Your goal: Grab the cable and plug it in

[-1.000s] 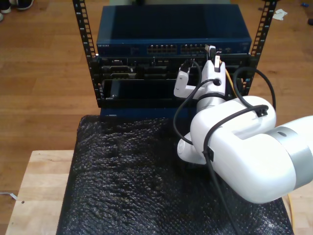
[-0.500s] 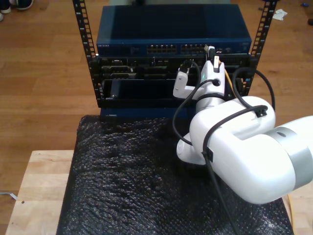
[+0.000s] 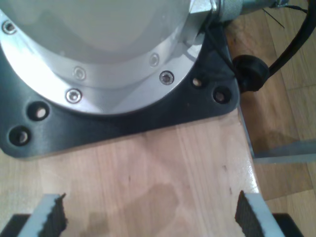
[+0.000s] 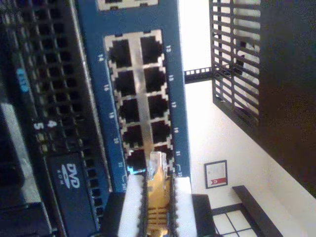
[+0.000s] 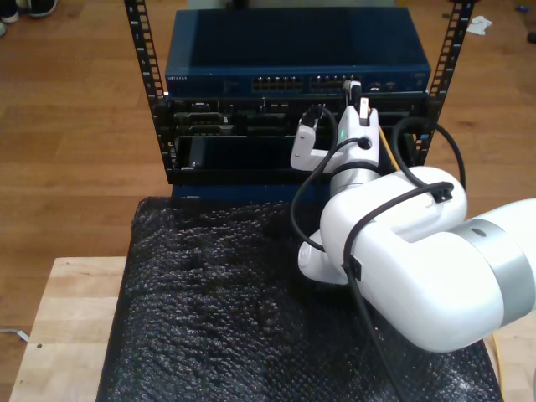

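While the second gripper (image 4: pixel 157 207) pinches the cable (image 4: pixel 158 195) between its white fingers (image 4: pixel 132 202), the clear plug (image 4: pixel 157 163) sits just at a port in the blue switch (image 4: pixel 140 94); the first gripper (image 3: pixel 150 215) hangs with jaws spread and empty over a wooden tabletop (image 3: pixel 163 173), near an arm's base flange (image 3: pixel 98 54)

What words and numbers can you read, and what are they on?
"DVD": on the black drive below the blue switch.
"13", "15", "17", "19": white numbers beside the switch's ports; "14", "16", "18", "20" on the ports' other side.
"4", "5": seemingly, on the black panel, blurry.
White brand print on the switch in the exterior view: too small to read.
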